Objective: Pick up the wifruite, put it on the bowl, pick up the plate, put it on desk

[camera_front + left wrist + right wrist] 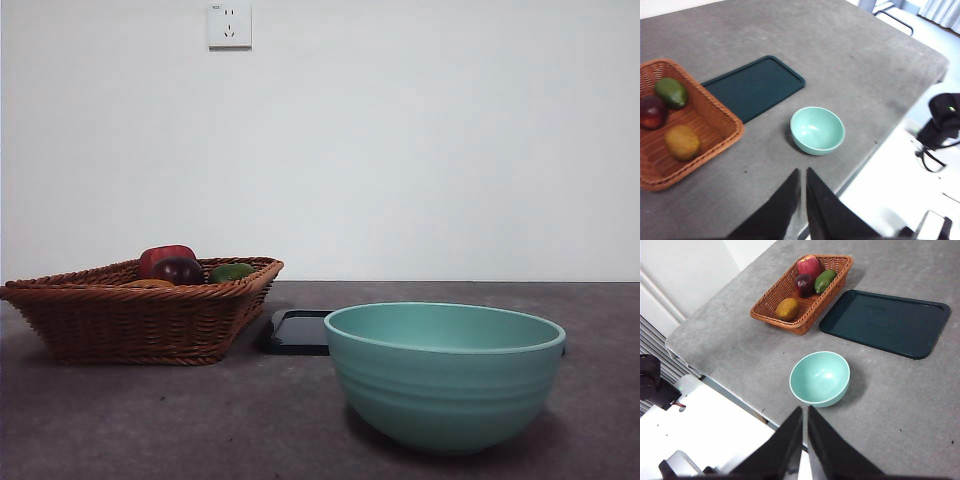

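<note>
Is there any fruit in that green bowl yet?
No, the bowl is empty inside in the right wrist view, and the fruits, including the orange-brown one, all lie in the basket.

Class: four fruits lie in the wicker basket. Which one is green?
The elongated green fruit, beside the dark purple-red fruit; the others are red and orange-brown.

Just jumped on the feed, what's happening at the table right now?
Nothing is being handled yet. Both arms wait high above the desk, left tool and right tool shut and empty. The wifruite sits in the wicker basket with other fruit. The bowl is empty, beside the dark tray.
</note>
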`<control>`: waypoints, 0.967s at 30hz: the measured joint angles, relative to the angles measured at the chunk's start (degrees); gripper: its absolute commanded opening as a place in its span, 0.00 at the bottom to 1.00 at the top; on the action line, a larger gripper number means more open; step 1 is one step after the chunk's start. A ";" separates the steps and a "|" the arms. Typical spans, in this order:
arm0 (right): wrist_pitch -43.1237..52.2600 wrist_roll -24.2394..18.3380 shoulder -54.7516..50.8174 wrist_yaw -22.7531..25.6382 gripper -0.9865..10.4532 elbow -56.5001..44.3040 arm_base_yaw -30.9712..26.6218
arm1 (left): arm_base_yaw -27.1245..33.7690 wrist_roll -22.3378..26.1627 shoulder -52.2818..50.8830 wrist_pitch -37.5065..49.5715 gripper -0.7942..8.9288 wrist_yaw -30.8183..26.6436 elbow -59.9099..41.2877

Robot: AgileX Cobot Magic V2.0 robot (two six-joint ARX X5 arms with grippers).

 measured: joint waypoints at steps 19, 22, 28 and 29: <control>0.00 0.00 0.00 0.02 0.09 0.00 0.00 | 23.34 -1.49 -7.93 37.29 0.10 -0.02 -31.54; 0.00 0.00 0.00 0.00 0.09 0.00 0.00 | 24.04 -1.51 -12.04 48.19 0.10 -0.66 -41.40; 0.00 0.00 0.00 0.00 0.09 0.00 0.00 | 24.48 -4.13 -20.44 59.06 0.10 -12.28 -55.80; 0.00 0.00 0.00 0.02 0.09 0.00 0.00 | 24.50 -4.83 -21.49 59.12 0.10 -14.03 -57.31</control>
